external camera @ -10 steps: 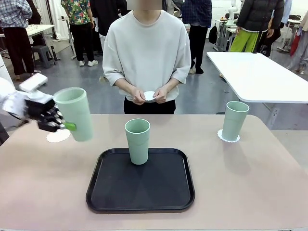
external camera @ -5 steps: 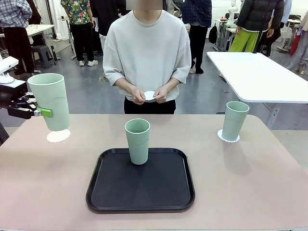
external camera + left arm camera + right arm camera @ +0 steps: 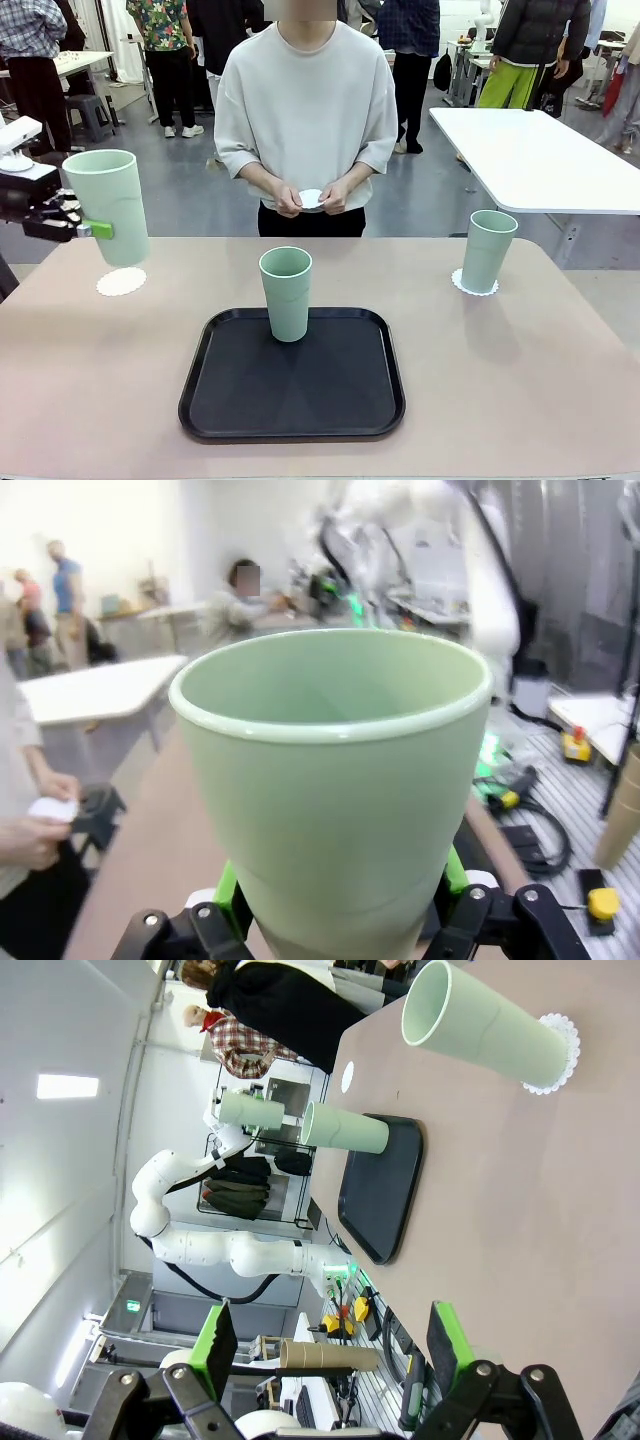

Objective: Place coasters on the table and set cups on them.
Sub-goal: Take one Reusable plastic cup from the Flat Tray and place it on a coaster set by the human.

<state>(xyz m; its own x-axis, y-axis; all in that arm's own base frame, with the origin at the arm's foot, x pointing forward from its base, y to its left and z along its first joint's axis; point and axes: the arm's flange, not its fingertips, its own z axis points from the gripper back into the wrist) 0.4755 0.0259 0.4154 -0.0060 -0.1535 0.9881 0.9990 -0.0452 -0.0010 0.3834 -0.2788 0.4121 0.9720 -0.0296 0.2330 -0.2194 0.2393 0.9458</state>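
The cup point(image 3: 105, 205) is hanging upright high above the left coaster point(image 3: 121, 282), having swung over from a tilted pose nearer the tray point(image 3: 200, 385) a second ago, with the left gripper point(image 3: 97, 229) clamping its side. That is lining it up for lowering, likely the second pair after the right cup point(image 3: 489, 250) on the right coaster point(image 3: 473, 283). The right gripper point(image 3: 325, 1345) is waiting spread and empty; the tray cup point(image 3: 286, 293) is standing untouched and the person is holding the last coaster point(image 3: 311, 199).

Matt plastic cups point(image 3: 286, 300); smooth black tray point(image 3: 300, 395) (slight sheen); matt, smooth table point(image 3: 500, 380).
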